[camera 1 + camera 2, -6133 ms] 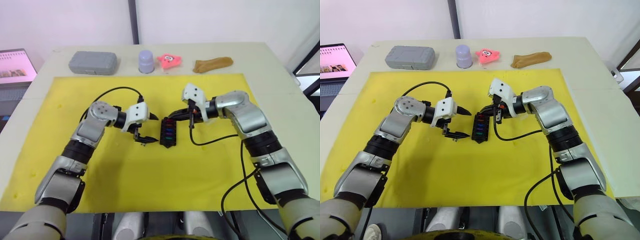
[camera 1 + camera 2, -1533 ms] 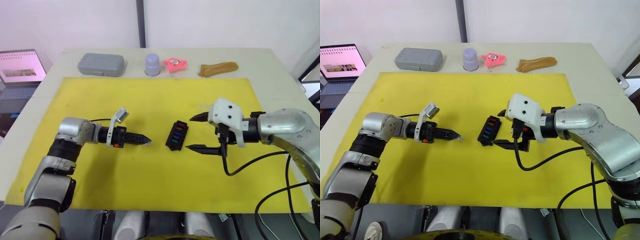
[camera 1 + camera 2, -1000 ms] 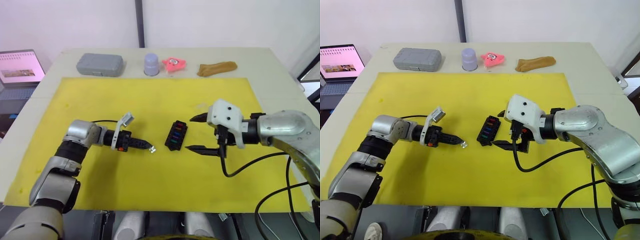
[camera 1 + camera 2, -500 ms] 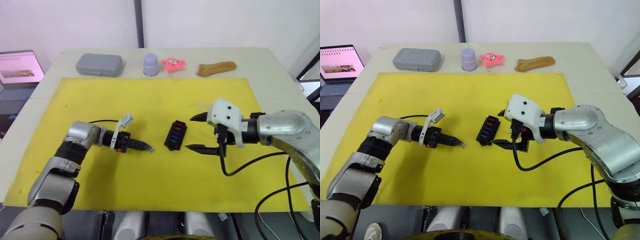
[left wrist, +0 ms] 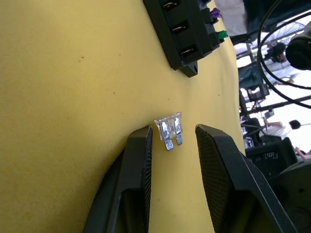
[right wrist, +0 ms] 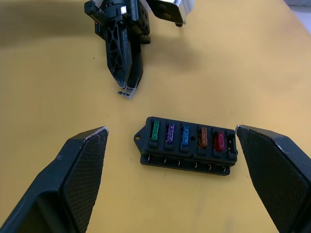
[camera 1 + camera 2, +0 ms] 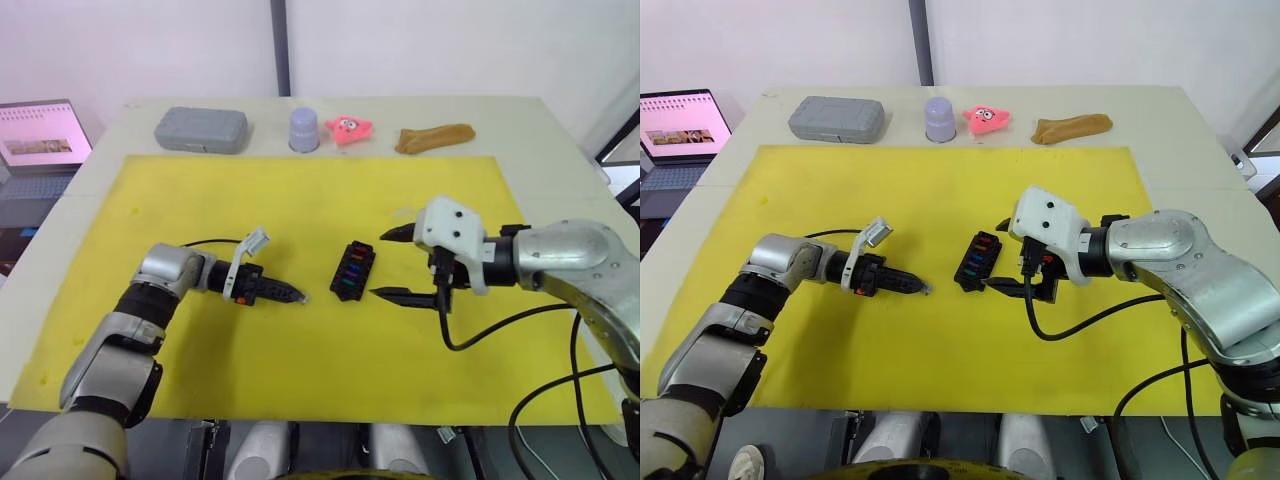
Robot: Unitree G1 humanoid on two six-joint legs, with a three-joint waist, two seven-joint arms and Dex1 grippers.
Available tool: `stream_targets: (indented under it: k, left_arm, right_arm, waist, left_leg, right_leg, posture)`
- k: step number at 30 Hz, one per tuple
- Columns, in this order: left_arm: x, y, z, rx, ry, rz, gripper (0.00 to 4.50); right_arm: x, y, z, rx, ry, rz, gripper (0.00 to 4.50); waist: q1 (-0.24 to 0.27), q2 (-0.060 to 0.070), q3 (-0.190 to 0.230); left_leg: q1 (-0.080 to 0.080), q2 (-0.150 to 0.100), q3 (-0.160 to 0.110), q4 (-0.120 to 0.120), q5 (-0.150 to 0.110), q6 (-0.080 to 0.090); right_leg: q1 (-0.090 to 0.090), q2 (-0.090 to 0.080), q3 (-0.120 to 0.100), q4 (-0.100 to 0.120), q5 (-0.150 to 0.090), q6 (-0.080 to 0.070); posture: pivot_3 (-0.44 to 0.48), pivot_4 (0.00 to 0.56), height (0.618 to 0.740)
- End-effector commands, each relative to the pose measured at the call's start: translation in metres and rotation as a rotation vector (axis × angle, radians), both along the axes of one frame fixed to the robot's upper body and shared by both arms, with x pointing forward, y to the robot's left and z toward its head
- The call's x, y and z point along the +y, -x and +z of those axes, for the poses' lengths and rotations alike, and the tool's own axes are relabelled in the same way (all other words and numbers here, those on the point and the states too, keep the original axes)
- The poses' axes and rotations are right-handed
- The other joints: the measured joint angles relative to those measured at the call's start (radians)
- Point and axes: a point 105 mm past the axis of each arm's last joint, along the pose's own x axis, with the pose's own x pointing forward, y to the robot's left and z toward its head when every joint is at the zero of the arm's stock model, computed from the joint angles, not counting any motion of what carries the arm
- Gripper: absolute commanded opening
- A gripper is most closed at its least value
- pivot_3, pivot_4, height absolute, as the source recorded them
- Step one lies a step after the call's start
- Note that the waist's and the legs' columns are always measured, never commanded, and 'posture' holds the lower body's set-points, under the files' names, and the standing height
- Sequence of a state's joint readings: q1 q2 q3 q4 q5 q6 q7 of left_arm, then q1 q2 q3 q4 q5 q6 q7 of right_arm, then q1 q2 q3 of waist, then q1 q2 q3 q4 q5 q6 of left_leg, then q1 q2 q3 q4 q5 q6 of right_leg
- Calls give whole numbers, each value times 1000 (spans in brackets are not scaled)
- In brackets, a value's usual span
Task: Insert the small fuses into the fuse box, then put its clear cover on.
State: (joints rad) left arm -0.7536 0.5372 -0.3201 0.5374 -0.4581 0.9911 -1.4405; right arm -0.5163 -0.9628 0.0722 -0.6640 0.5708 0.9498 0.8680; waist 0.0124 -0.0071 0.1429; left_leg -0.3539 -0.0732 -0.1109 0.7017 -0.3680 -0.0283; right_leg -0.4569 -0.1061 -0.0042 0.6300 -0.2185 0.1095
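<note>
The black fuse box [image 7: 353, 270] lies on the yellow mat [image 7: 300, 200], slots up. Green, purple, teal, amber and red small fuses [image 6: 185, 137] sit in a row in it, and the end slot beside the red one is bare. A grey-clear fuse [image 5: 167, 127] lies on the mat left of the box, between the parted fingertips of my left gripper [image 7: 299, 297], which is open and low over the mat. My right gripper [image 7: 392, 265] hangs wide open just right of the box with nothing in it. The clear cover is out of view.
Along the table's far edge stand a grey case [image 7: 200, 129], a lavender cup [image 7: 304, 128], a pink toy [image 7: 350, 128] and a brown piece [image 7: 433, 137]. A laptop [image 7: 40, 140] sits off the table's left side. Black cables trail from both wrists.
My left gripper's fingers have come down and partly closed around the grey-clear fuse, which now rests on the mat between them. The right gripper has opened and moved up and away from the fuse box.
</note>
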Motion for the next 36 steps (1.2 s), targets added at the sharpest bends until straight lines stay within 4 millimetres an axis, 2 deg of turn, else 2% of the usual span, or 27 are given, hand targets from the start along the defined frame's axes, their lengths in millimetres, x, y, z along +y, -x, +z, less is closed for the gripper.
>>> stream_targets:
  k: [1, 14, 21, 29, 36]
  left_arm:
    - [1, -1, -9, 0, -55, 5, 1508]
    - [-8, 6, -10, -13, -53, -59, 1508]
    - [-11, 3, -13, -27, -75, -54, 1508]
    - [-19, 3, -1, 7, -15, -72, 1508]
    - [-18, 3, -7, -5, -41, -77, 1508]
  right_arm:
    - [2, 1, 7, -47, -3, 9, 4500]
    - [0, 0, 6, -53, 5, 3, 4500]
    - [0, 0, 6, -53, 7, 3, 4500]
    - [-1, 1, 6, -56, 11, -3, 4500]
    - [-2, 1, 6, -57, 17, -5, 4500]
  waist:
    - [0, 0, 0]
    - [1, 0, 0]
    - [3, 0, 0]
    - [3, 0, 0]
    - [3, 0, 0]
  left_leg:
    - [0, 0, 0, 0, 0, 0]
    - [0, 0, 0, 0, 0, 0]
    - [0, -1, -1, 0, 0, 0]
    - [0, -1, -1, 0, 0, 0]
    - [0, -1, -1, 1, 0, 0]
  right_leg:
    - [0, 0, 0, 0, 0, 0]
    - [0, 0, 0, 0, 0, 0]
    - [1, 0, 0, 0, 0, 0]
    - [2, 0, 0, -1, 0, 0]
    - [2, 0, 0, -1, 0, 0]
  posture:
    - [0, 150, 740]
    - [0, 150, 740]
    - [0, 150, 740]
    - [0, 150, 740]
    - [0, 150, 740]
